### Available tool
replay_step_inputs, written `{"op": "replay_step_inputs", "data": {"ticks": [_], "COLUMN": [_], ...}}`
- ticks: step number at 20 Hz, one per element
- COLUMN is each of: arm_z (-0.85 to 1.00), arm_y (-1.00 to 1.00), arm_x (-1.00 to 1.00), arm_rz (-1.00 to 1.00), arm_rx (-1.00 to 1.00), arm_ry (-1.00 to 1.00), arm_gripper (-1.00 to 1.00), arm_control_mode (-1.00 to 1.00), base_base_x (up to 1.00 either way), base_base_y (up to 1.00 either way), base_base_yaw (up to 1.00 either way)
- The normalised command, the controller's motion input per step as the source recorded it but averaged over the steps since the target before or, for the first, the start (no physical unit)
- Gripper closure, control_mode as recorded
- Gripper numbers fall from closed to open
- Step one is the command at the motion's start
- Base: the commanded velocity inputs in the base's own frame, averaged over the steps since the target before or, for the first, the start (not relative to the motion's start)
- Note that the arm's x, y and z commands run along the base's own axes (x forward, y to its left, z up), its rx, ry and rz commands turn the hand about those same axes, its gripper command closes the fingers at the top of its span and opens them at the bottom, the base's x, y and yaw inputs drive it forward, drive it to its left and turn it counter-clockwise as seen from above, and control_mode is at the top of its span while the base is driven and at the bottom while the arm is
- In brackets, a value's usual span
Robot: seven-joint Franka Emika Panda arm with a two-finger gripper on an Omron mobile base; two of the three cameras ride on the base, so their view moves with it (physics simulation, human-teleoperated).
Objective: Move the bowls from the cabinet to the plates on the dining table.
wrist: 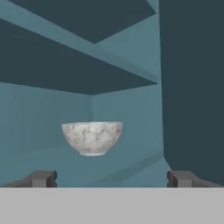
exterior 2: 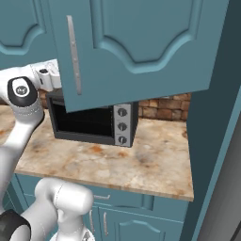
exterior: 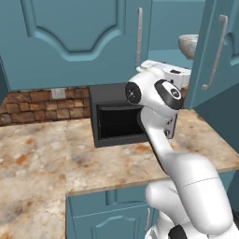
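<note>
1. The gripper (wrist: 111,178) stood wide open and held nothing, its two dark finger tips far apart at the bottom of the hand view
2. It pointed into the open cabinet (wrist: 131,113), facing the grey-white marbled bowl (wrist: 92,138)
3. That bowl sat upright on the teal shelf (wrist: 52,164) inside the cabinet, apart from the finger tips and a little to the left of the midline between them
4. In the left base view the same bowl (exterior: 188,45) showed partly behind the edge of the open right-hand cabinet door (exterior: 215,51), above the arm's white hand
5. The left cabinet door (exterior: 74,37) was closed, with its long silver bar handle (exterior: 139,35) upright near its right edge
6. A dark toaster oven (exterior 2: 92,123) stood on the marbled bench (exterior 2: 141,162) below the cabinet, against a brick backsplash (exterior: 42,105)
7. Three round knobs (exterior 2: 122,126) ran down the oven's right side in the right base view
8. Teal base units with short silver handles (exterior 2: 104,197) sat under the bench
</note>
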Motion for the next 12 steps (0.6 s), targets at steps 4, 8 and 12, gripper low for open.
{"op": "replay_step_inputs", "data": {"ticks": [4, 8, 12], "arm_z": [0.00, 0.00, 0.00], "arm_y": [-0.41, -0.33, -0.40], "arm_x": [-0.29, -0.22, -0.22], "arm_rz": [-0.18, -0.23, -0.23], "arm_rx": [0.04, 0.01, 0.00], "arm_ry": [-0.06, -0.06, -0.03], "arm_gripper": [-1.00, -1.00, -1.00], "arm_control_mode": [-1.00, -1.00, -1.00], "base_base_x": [0.00, 0.00, 0.00], "base_base_y": [0.00, 0.00, 0.00], "base_base_yaw": [0.00, 0.00, 0.00]}}
